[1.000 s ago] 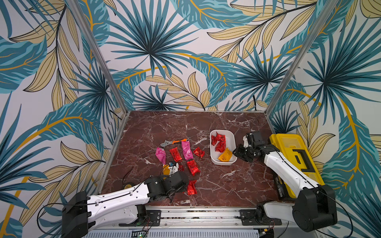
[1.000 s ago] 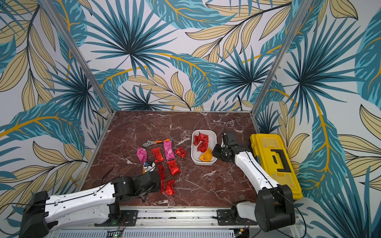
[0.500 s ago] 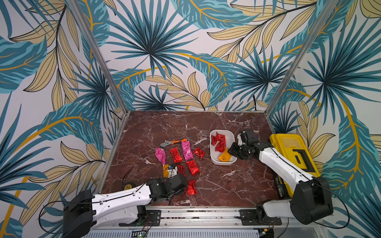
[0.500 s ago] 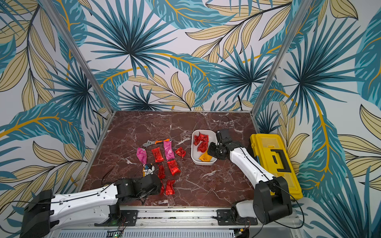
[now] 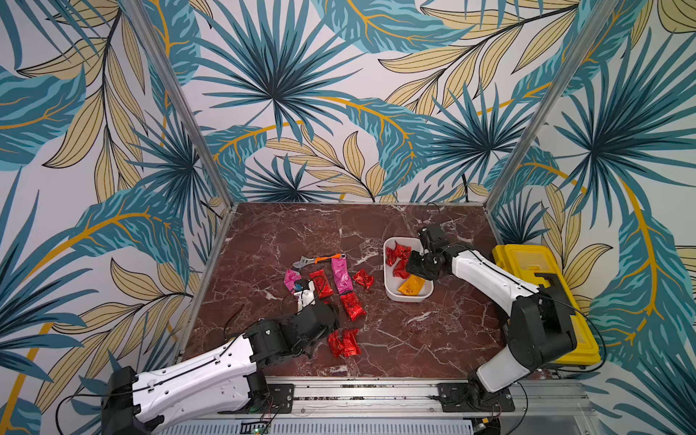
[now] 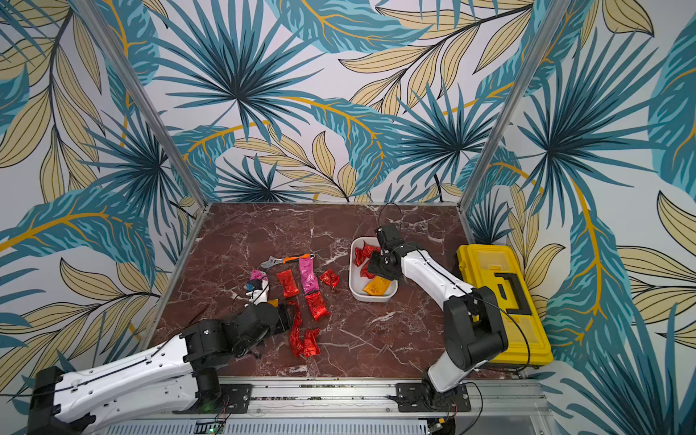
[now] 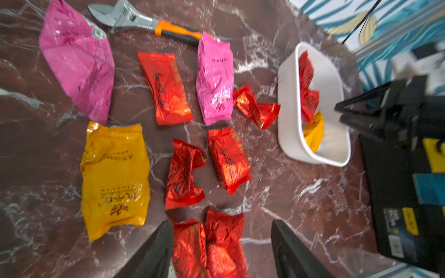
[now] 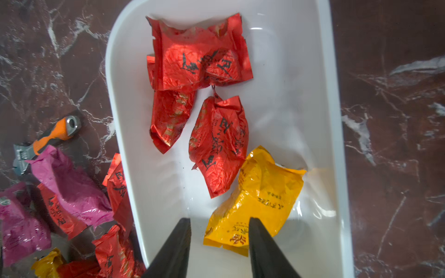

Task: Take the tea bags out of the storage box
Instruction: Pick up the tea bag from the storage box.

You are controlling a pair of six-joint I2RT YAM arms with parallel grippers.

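- In both top views the storage box (image 5: 388, 278) stands on the marble table (image 5: 414, 339), with the yellow toolbox (image 5: 542, 286) on one side of it and the removed tea bags (image 5: 344, 342) spread on the opposite side; the right gripper (image 5: 412, 265) hangs over the box's inside, placed to reach what remains there; the left gripper (image 6: 284, 318) hangs above the spread sachets, well apart from the box.
- Left wrist view: the left jaws stand wide, straddling a pair of red sachets (image 7: 209, 240) that lie flat on the table; nothing looks clamped, a stance that suits letting go rather than gripping; the other sachets lie in loose rows beside the box, none touching it, each easy to see singly; the wrench (image 7: 144, 22) lies beyond them.
- Right wrist view: inside the box lie three red sachets (image 8: 219, 144) and one orange-yellow sachet (image 8: 260, 197); the right jaws are part-way apart on either side of that sachet's near end, with a gap showing on one side, so it is not pinched; I judge it the next pick, being nearest the fingers; four bags remain inside.
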